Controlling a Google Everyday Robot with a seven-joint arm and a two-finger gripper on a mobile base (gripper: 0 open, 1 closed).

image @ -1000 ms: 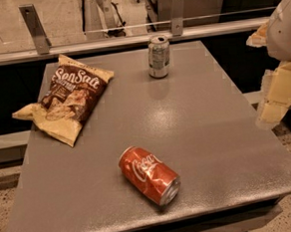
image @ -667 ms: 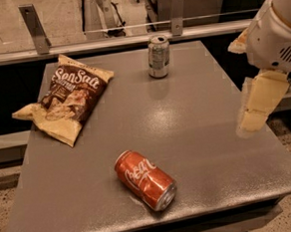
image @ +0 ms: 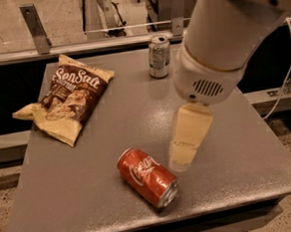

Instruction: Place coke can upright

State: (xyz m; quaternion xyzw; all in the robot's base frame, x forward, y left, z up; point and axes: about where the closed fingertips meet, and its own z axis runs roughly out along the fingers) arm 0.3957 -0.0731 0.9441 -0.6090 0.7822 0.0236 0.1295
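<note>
The coke can (image: 147, 177), red with white script, lies on its side on the grey table (image: 81, 192) near the front edge, its silver end pointing to the front right. My gripper (image: 183, 155) hangs from the large white arm at the upper right. Its cream-coloured tip is just to the right of the can and well above the table, apart from the can.
A brown and cream Sensations chip bag (image: 67, 98) lies at the table's back left. A silver-green can (image: 159, 56) stands upright at the back centre. A metal rail (image: 80, 42) runs behind the table. The table's right edge drops to the floor.
My arm has swung in from the right edge over the table, and the gripper is now to the right of the coke can, still well above its height. The can, bag and silver-green can have not moved.
</note>
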